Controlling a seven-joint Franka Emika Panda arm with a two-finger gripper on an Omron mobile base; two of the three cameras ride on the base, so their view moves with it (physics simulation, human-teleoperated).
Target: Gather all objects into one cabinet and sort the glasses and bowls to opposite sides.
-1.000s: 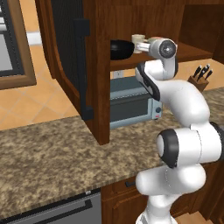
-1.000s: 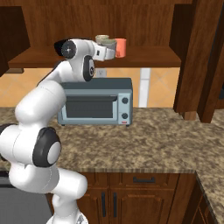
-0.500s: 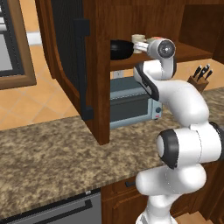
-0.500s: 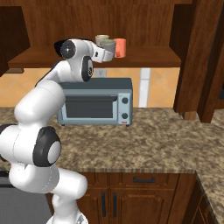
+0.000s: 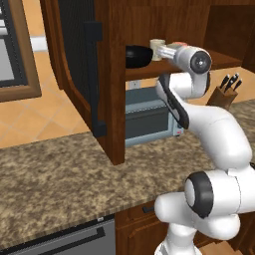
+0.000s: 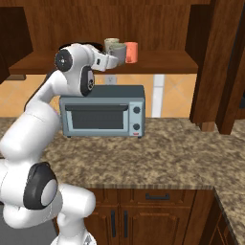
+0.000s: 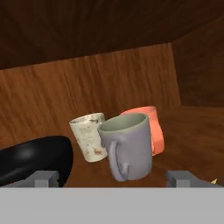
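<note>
In the hand view the grey mug [image 7: 127, 148] stands upright on the cabinet [image 5: 117, 94] shelf, handle toward me, between the wide-apart fingertips of my gripper [image 7: 113, 178], which is open and clear of it. Behind it are the cream mug [image 7: 89, 136] to the left and the orange-red cup [image 7: 154, 127] to the right. The glossy black bowl [image 7: 31, 161] lies at the far left. From the right base view, the gripper [image 6: 116, 57] reaches to the grey mug [image 6: 120, 50], beside the cream mug [image 6: 110, 44] and the orange-red cup [image 6: 131, 51]. The black bowl [image 5: 137, 56] sits left of my gripper [image 5: 160, 51].
The cabinet's mesh door [image 5: 74, 64] hangs open to the left with its black handle [image 5: 94, 79]. A grey toaster oven [image 6: 103, 112] stands on the granite counter [image 6: 167, 158] right under the shelf [image 6: 158, 67]. A knife block [image 5: 224, 94] sits further right.
The jaws have opened wide and let go of the grey mug, which now stands on the shelf. The arm has moved, its elbow now lower.
</note>
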